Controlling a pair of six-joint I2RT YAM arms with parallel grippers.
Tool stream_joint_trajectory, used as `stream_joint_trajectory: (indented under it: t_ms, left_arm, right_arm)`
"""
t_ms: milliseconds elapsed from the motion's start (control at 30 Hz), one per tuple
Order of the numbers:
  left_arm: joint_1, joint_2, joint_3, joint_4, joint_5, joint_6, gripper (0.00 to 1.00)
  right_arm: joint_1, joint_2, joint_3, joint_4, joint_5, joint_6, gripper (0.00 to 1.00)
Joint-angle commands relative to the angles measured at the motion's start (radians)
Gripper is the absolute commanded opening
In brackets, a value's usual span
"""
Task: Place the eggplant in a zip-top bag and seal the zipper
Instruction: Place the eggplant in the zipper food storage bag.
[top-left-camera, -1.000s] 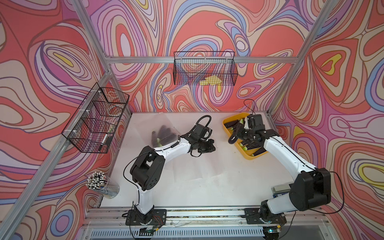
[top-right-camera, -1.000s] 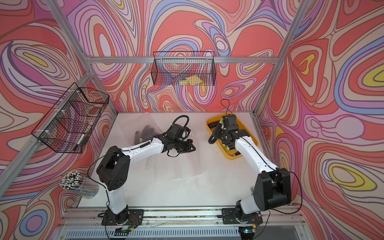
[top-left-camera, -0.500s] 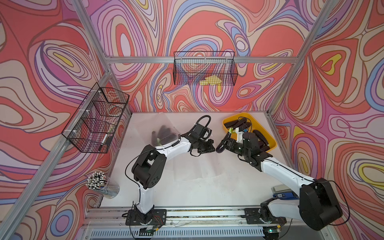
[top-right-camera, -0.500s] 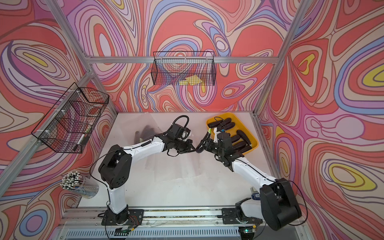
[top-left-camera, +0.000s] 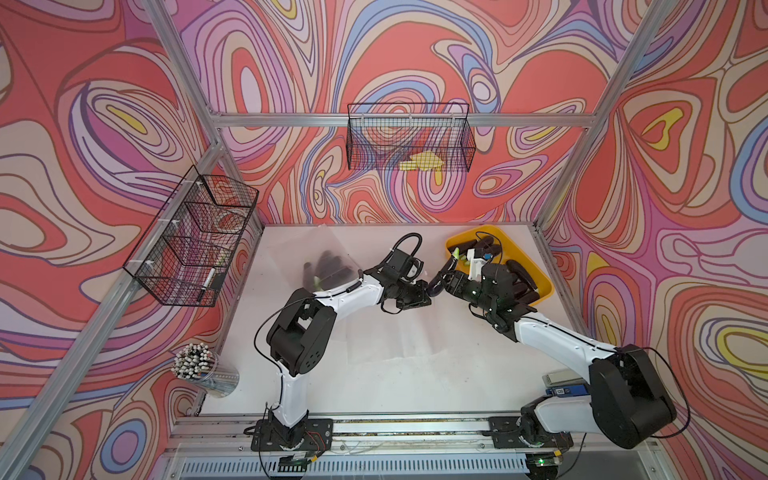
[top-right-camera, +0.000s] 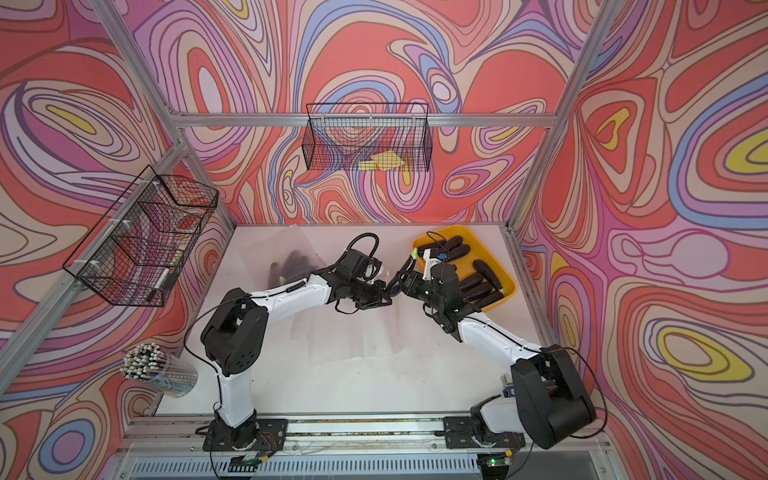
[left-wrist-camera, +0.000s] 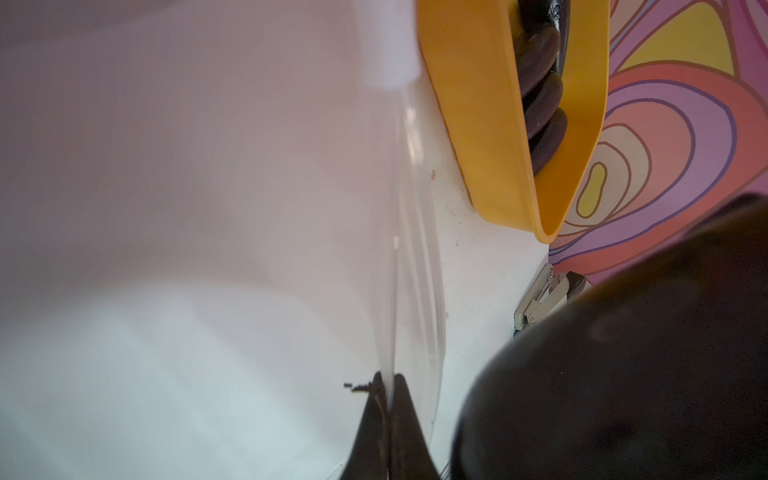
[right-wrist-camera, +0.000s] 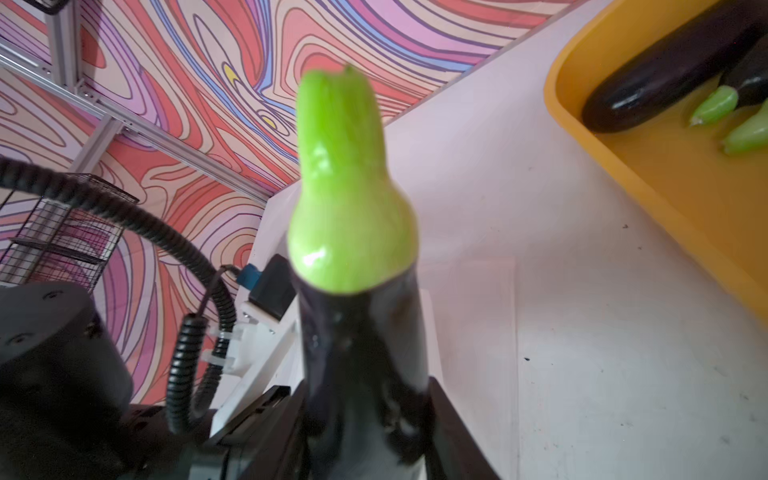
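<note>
My left gripper (top-left-camera: 422, 291) (left-wrist-camera: 390, 380) is shut on the rim of the clear zip-top bag (left-wrist-camera: 415, 291), which lies flat and faint on the white table (top-left-camera: 386, 336). My right gripper (top-left-camera: 445, 277) (right-wrist-camera: 368, 399) is shut on a dark purple eggplant (right-wrist-camera: 361, 332) with its green stem pointing away from the wrist. In both top views the eggplant (top-right-camera: 395, 286) hangs tilted, its dark end right beside the left gripper's tip. A large dark blur fills one corner of the left wrist view; what it is I cannot tell.
A yellow tray (top-left-camera: 542, 286) (left-wrist-camera: 478, 124) at the back right holds several more eggplants (top-left-camera: 524, 277). Another clear bag with dark eggplants (top-left-camera: 328, 266) lies at the back left. Wire baskets (top-left-camera: 195, 241) hang on the walls; a cup of pens (top-left-camera: 199, 370) stands front left.
My right arm has swung left from over the tray, carrying the eggplant up to the left gripper. The left gripper has barely moved and still pinches the bag.
</note>
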Motion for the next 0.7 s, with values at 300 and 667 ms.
stream_joint_trajectory:
  t_ms: [300, 667]
  left_arm:
    - [0.010, -0.055, -0.047, 0.075, 0.038, -0.042, 0.00]
    - [0.019, -0.088, -0.111, 0.184, 0.061, -0.127, 0.00]
  right_arm:
    - [0.029, -0.005, -0.010, -0.165, 0.118, -0.147, 0.29]
    - [0.110, 0.016, 0.012, -0.229, 0.136, -0.206, 0.30]
